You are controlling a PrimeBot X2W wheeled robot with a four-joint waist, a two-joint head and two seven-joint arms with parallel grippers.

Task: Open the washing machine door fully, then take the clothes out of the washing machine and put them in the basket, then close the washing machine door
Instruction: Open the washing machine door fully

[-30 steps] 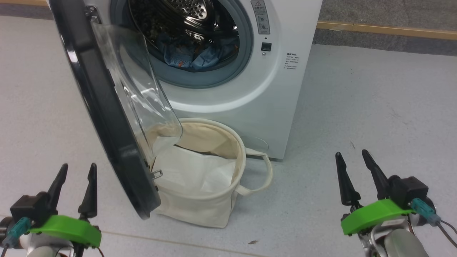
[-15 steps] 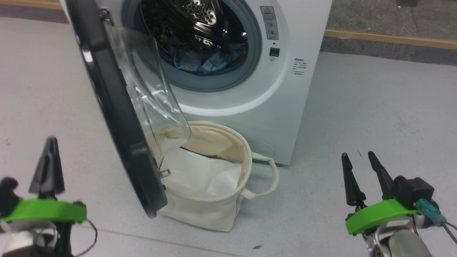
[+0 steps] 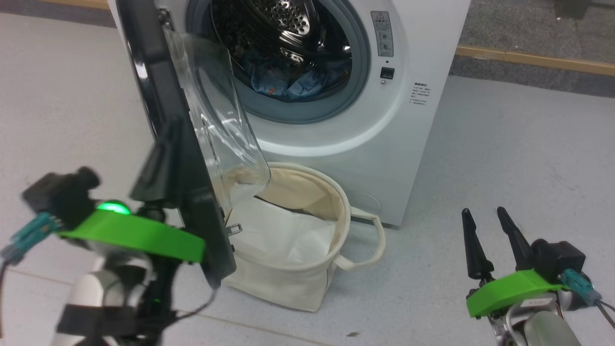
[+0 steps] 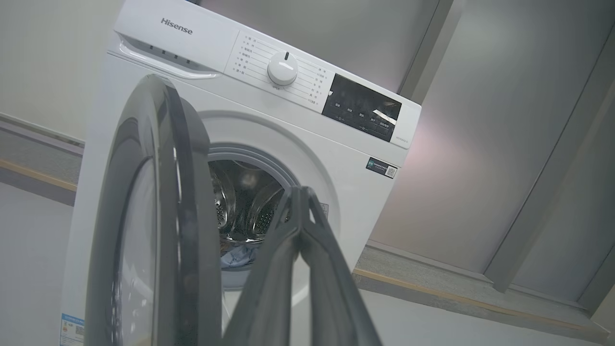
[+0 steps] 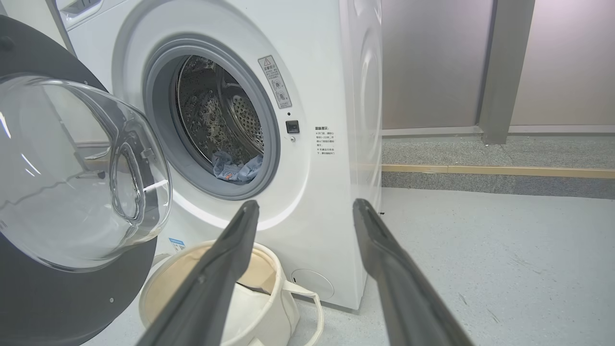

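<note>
Closed left jaws just beside the washing machine door (image 3: 154, 86) rim

I take the tan strip (image 5: 480, 169) as my mark. Just below it I see a dark grey riser (image 5: 480, 182), then the pale grey speckled floor (image 5: 504, 250) running out toward the camera. Just above it lies a speckled grey ledge (image 5: 456, 151). From that ledge rise smooth grey wall panels (image 5: 427, 62) and a grey post (image 5: 499, 72). High above the strip, a soft pinkish glare (image 5: 571, 48) sits on one panel.
</note>
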